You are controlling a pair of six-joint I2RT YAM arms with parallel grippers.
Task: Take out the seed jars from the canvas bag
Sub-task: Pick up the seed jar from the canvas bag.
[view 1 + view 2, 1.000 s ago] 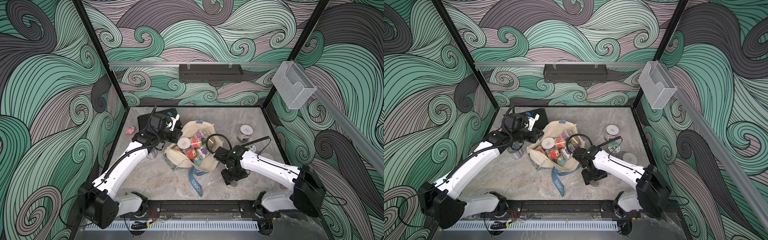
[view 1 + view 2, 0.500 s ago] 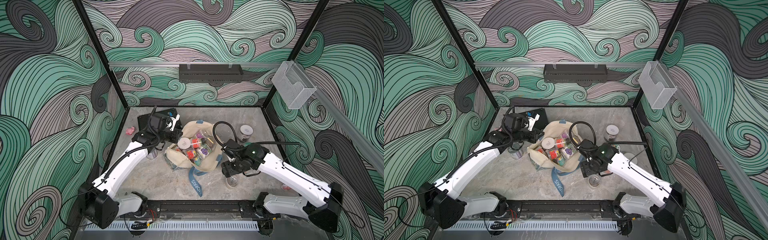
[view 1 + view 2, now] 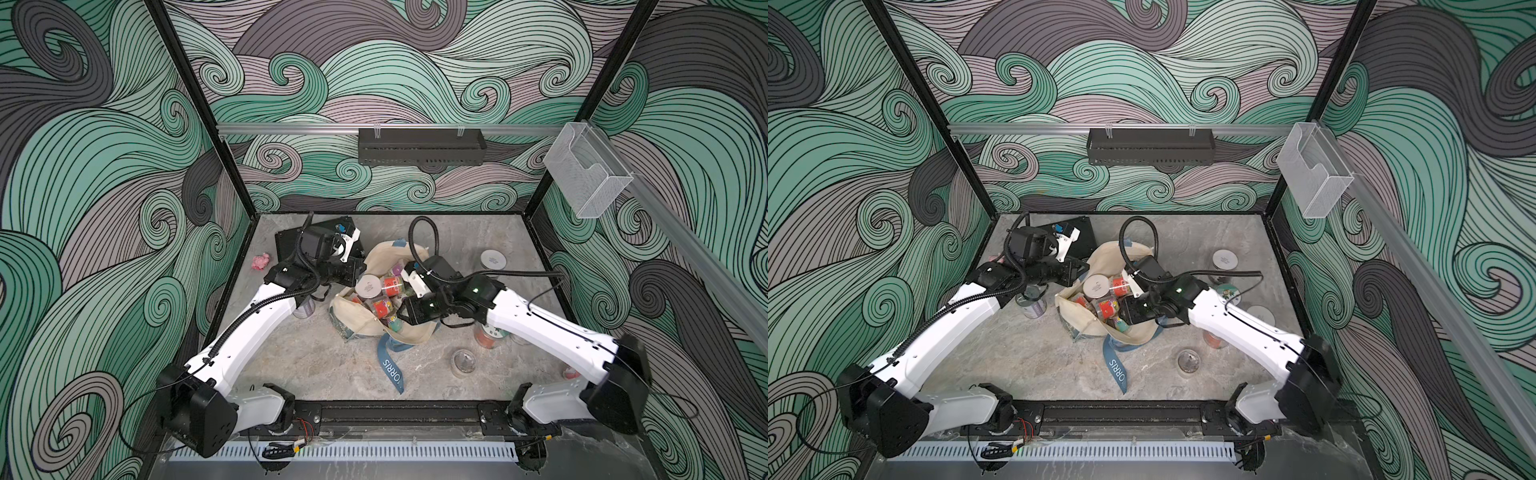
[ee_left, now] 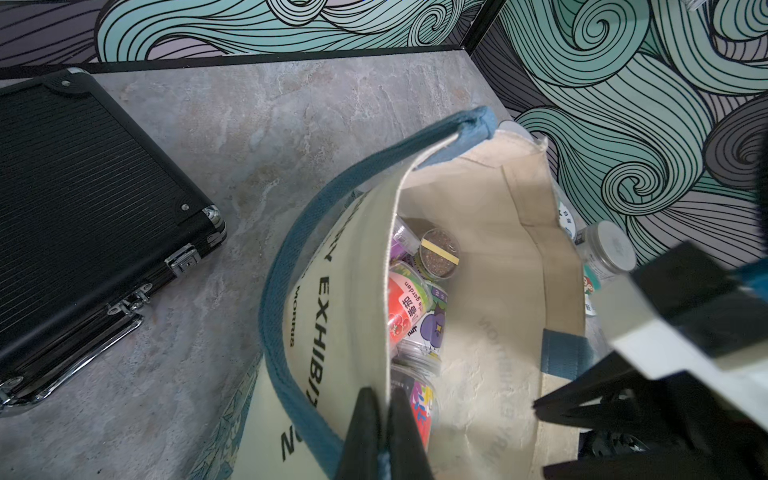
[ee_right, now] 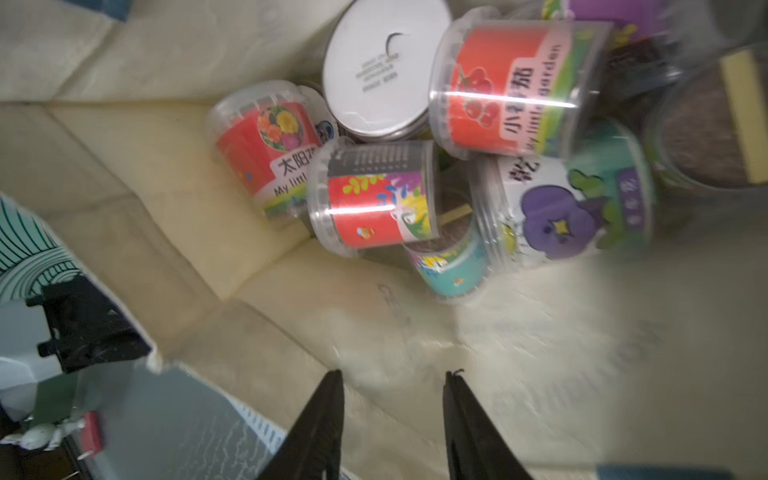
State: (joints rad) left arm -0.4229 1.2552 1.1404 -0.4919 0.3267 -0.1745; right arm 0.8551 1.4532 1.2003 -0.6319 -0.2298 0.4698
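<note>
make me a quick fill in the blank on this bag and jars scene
The right gripper points at seed jars in the canvas bag, holding ___.
The left gripper pinches the ___, not a jar.
The strap lying on the table is coloured ___.
The ribbed case beside the bag is coloured ___.
Missing words: nothing; bag; blue; black.

Canvas bag [image 3: 360, 321] x1; blk case [image 4: 83, 187] x1; seed jars [image 3: 1225, 261] outside bag x6.

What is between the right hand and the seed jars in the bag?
Just the bare cream inside of the canvas bag, nothing else. The right wrist view shows it between the right hand and the nearest seed jars.
</note>
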